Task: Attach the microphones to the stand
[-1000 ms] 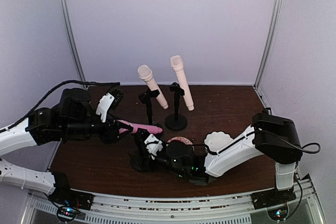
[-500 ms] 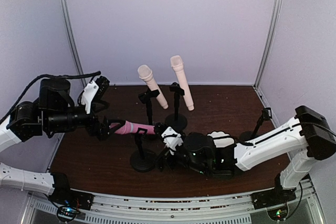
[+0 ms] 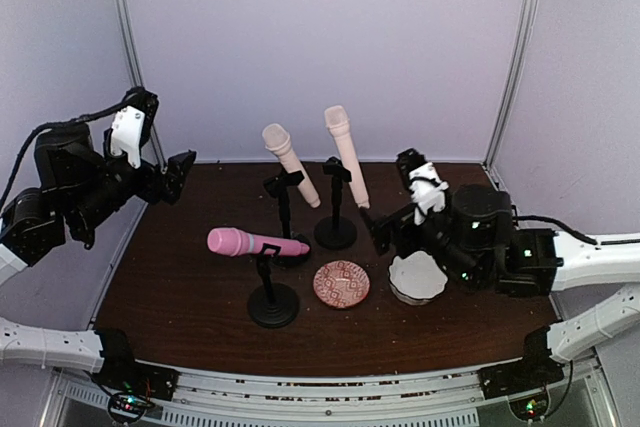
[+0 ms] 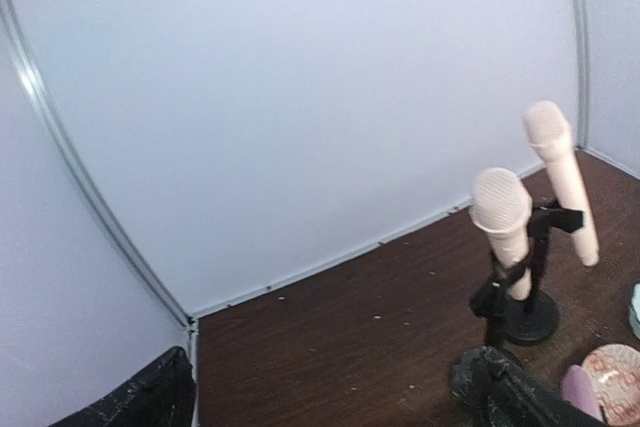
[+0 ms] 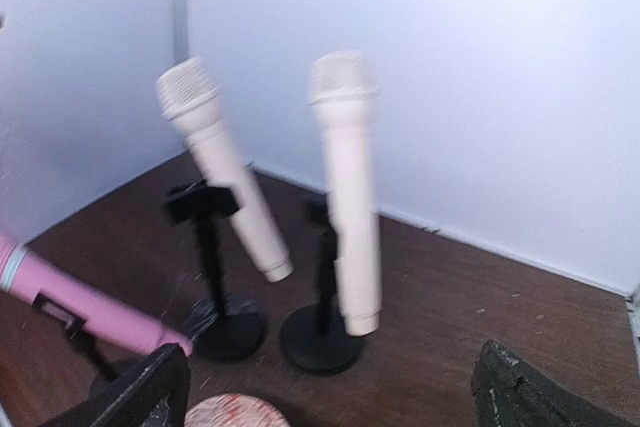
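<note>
The pink microphone [image 3: 250, 243] lies level in the clip of the front black stand [image 3: 273, 304]. Two peach-cream microphones [image 3: 290, 164] [image 3: 345, 155] sit tilted in the clips of the two back stands. My left gripper [image 3: 178, 168] is open and empty, raised at the far left, well away from the pink microphone. My right gripper [image 3: 378, 227] is open and empty, to the right of the stands. The left wrist view shows both peach microphones [image 4: 500, 217] [image 4: 560, 167]. The right wrist view shows them [image 5: 220, 162] [image 5: 350, 187] and the pink one's handle [image 5: 80, 302].
A red-patterned round dish [image 3: 341, 284] lies right of the front stand. A white scalloped dish [image 3: 417, 277] lies under my right arm. White walls close the brown table [image 3: 180, 287] at the back and sides.
My left gripper has let go of the pink microphone and pulled back up to the left. My right gripper has left the front stand and moved right. The pink microphone stays on its stand.
</note>
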